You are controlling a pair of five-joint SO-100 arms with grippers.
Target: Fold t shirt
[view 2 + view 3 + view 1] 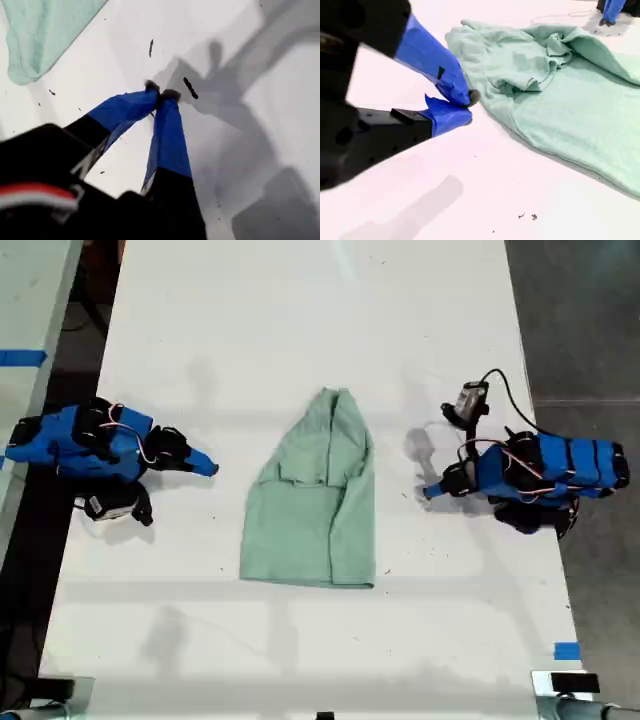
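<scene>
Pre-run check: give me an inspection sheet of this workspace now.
Surface: white table, a few dark specks.
Job's things: mint-green t shirt, partly folded, wrinkled, mid-table.
Clutter: nothing seen.
Grippers: my first gripper shut, empty; my second gripper shut, empty, beside the shirt.
Cables: black cable looping by the arm on the exterior view's right.
Surroundings: blue tape, grey floor.

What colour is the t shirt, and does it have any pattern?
The t shirt is plain pale mint green, with no pattern or print visible. The exterior view shows it best.
</scene>
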